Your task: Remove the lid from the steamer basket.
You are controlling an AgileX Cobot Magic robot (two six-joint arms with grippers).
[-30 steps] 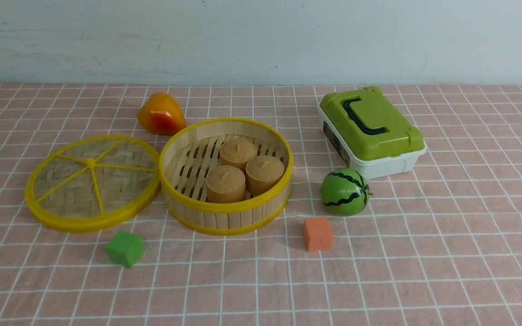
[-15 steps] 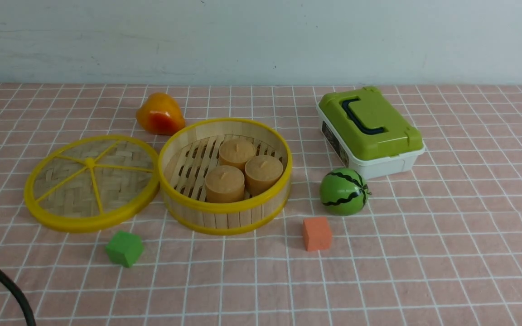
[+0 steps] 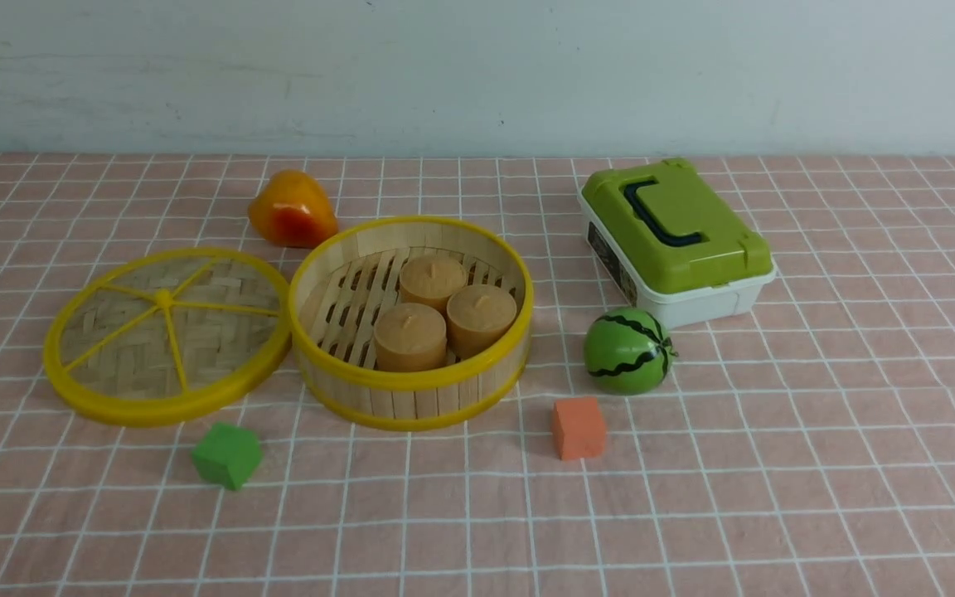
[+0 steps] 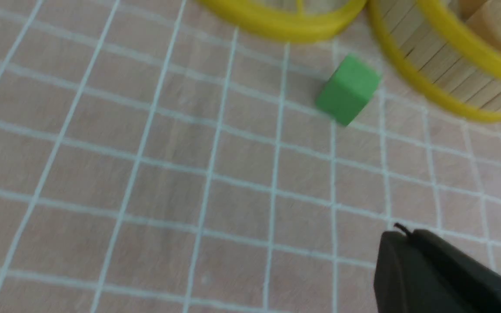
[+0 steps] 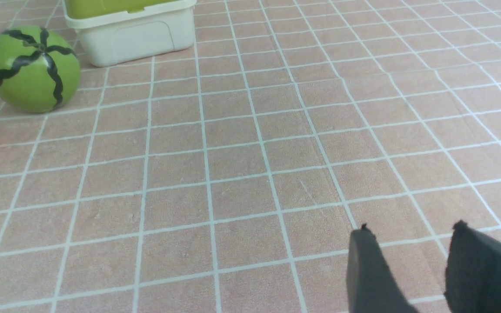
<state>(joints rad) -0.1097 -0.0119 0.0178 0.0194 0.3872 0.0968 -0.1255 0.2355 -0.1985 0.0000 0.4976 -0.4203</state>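
The lid, a woven bamboo disc with a yellow rim and spokes, lies flat on the cloth, touching the left side of the steamer basket. The basket stands uncovered with three tan cups inside. Neither gripper shows in the front view. In the left wrist view my left gripper is shut and empty above the cloth, some way short of the lid's rim and the basket wall. My right gripper is open and empty over bare cloth.
A green cube lies in front of the lid, and an orange cube and a toy watermelon lie right of the basket. A white box with a green lid stands at the back right. An orange fruit sits behind the basket.
A dark arm part at the front view's upper left edge, then a black cable at its lower left corner, have gone out of view. The lid, the basket and the other things have stayed put.
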